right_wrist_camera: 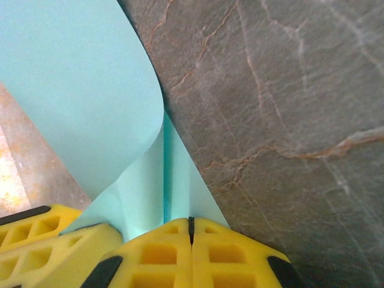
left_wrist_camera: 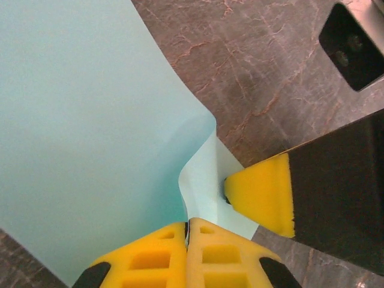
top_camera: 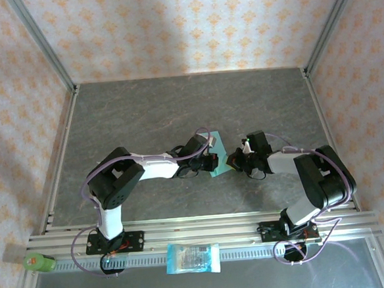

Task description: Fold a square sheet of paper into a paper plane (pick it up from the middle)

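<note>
The square sheet of paper [top_camera: 218, 170] is light teal and hangs bent between my two grippers over the middle of the grey table [top_camera: 144, 114]. My left gripper [top_camera: 212, 157] is shut on one edge of the sheet [left_wrist_camera: 90, 120], its yellow fingertips [left_wrist_camera: 162, 252] pressed together with the paper between them. The right gripper [top_camera: 237, 160] is shut on the sheet [right_wrist_camera: 78, 78] from the other side, where a crease runs up from its fingertips [right_wrist_camera: 168, 246]. In the left wrist view, a yellow pad of the right gripper [left_wrist_camera: 264, 195] touches the curled paper.
A blue-and-white printed packet [top_camera: 193, 258] lies on the front rail between the arm bases. A green bottle [top_camera: 39, 262] rests at the front left corner. Metal frame posts [top_camera: 43, 45] and patterned walls enclose the table.
</note>
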### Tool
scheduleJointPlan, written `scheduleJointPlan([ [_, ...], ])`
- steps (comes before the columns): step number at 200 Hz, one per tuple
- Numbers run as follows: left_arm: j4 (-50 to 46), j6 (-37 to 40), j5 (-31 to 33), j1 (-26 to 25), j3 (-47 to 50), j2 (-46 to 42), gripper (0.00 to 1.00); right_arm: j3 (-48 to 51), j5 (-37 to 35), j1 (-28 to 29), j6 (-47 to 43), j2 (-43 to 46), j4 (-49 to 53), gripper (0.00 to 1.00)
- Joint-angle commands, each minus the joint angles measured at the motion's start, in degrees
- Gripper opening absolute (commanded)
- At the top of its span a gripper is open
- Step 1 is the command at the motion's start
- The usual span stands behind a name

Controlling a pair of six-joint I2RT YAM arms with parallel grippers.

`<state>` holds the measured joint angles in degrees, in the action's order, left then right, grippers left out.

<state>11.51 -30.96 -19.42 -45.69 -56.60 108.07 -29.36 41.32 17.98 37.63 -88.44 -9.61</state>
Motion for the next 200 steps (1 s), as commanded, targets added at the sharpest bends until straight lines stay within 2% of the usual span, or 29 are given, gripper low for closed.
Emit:
scheduleJointPlan([
  [1, -3.20, 3.19, 3.57, 0.34, -2.53, 0.88, 0.00, 1.34, -4.78, 0.17, -1.32, -1.25, 6.53, 0.00],
  [117, -8.03, 6.88, 6.38, 0.30, -5.72, 4.33, 0.00, 1.06, -4.58, 0.21, -1.77, -1.35, 7.20, 0.00],
  [200, -10.22, 7.37, 7.61, 0.29, -5.46, 2.50, 0.00, 1.15, -5.02, 0.16, -1.92, -1.85, 7.28, 0.00],
])
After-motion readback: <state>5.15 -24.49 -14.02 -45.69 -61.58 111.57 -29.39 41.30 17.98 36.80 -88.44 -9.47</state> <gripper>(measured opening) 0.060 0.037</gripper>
